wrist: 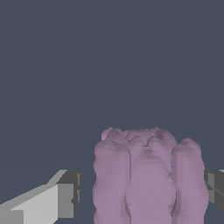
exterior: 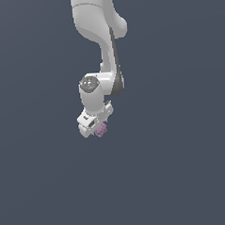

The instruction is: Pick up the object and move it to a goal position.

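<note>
Purple-pink object (wrist: 148,179) between the gripper's (exterior: 97,130) fingers (wrist: 65,199), no writing.

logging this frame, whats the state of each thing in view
blob: upright between the claw's fingers, a gap showing only on the left side in the wrist view
claw: pointing down over the blob, fingers apart, not shut on it
arm: reaching down from above

No real room but a bare simulator render: flat, featureless slate-grey backdrop (exterior: 184,176) on every side, no walls, furniture or horizon, only a smooth, untextured white arm (exterior: 96,26) reaching down from above.
</note>
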`<state>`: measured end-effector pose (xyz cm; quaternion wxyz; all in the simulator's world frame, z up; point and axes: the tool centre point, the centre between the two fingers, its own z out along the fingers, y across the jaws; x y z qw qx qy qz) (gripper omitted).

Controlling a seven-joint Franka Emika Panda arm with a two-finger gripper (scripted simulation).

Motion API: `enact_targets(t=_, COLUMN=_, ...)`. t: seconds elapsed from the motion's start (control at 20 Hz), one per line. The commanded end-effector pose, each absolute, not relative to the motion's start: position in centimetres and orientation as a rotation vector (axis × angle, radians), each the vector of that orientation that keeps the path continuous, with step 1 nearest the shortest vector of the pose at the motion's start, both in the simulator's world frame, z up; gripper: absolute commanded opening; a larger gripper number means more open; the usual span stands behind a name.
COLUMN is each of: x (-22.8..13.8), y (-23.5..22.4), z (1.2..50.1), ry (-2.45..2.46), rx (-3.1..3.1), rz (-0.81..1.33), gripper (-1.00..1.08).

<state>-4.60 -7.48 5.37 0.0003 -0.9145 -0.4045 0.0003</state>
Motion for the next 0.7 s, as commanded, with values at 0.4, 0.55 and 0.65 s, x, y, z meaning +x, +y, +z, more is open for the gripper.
enact_targets(t=0.4, x=-4.51, y=-7.52, z=4.11, ry=-1.272, rx=-2.873, rz=0.0, gripper=-1.0)
enact_targets(t=0.55, x=-4.51, y=-7.52, z=4.11, ry=-1.272, rx=-2.873, rz=0.0, gripper=-1.0)
enact_targets(t=0.65, x=-4.51, y=-7.52, z=4.11, ry=-1.272, rx=-2.873, rz=0.0, gripper=-1.0)
